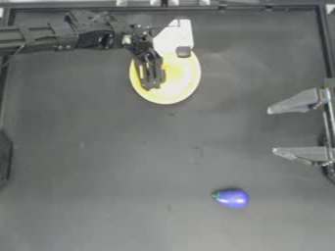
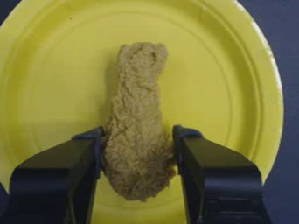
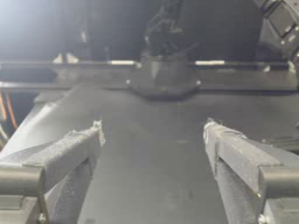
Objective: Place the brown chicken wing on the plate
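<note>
Wing over plate now! Left gripper (image 2: 139, 146) has the brown chicken wing (image 2: 137, 122) pinched by its thick end, one jaw on each flank, right above the yellow plate (image 2: 52, 78). Looks nearly done: only the release remains, and whether the wing already rests on the plate I can't tell. Its long axis runs straight out from the jaws, narrow end pointing away. Right gripper (image 3: 153, 131) waits spread wide, well apart at the table's right edge.

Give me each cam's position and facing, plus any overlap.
Top: overhead, straight down on table; both arms show, right gripper parked at right.
Left wrist: looks along left gripper at brown chicken wing between the jaws, over plate.
Right wrist: looks across table; own open jaws.
Shared: plate, top and left wrist.
</note>
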`<state>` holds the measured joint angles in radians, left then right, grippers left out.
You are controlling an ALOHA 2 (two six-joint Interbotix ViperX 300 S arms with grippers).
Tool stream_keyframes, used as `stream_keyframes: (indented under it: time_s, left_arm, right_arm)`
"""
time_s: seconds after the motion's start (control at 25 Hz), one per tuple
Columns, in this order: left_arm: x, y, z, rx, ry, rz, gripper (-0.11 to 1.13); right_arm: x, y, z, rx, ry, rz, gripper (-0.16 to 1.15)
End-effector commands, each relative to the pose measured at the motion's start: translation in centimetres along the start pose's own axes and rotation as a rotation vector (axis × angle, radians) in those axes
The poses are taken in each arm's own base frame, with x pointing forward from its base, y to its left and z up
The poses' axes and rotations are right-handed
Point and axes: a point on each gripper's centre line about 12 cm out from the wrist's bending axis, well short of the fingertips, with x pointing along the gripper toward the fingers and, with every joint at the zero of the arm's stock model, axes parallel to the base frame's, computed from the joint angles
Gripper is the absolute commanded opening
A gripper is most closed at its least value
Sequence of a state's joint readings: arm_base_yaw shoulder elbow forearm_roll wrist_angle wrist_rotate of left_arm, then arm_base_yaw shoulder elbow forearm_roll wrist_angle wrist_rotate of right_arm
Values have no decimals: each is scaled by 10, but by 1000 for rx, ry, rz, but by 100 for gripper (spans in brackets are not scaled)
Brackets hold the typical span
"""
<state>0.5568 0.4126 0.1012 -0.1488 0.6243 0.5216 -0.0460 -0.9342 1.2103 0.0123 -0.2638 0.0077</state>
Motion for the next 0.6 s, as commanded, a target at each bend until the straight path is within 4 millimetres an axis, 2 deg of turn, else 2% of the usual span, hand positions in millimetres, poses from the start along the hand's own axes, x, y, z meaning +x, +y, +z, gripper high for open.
stream_keyframes:
  time_s: [0.04,0.16,0.24,0.4,0.6]
  left_arm:
    - [-23,9,19,25,-68,30,69]
    - [-23,10,21,25,-71,33,95]
    - [-22,12,21,21,-71,34,105]
    - [-23,13,21,19,-72,36,101]
    - [-37,15,26,22,-99,50,101]
  right_arm:
    - [2,-1,6,3,-17,-4,99]
    - [2,0,6,3,-17,-2,99]
    - [2,-1,6,2,-15,-3,99]
    - [2,0,7,2,-18,-2,99]
    - [2,-1,6,2,-18,-3,99]
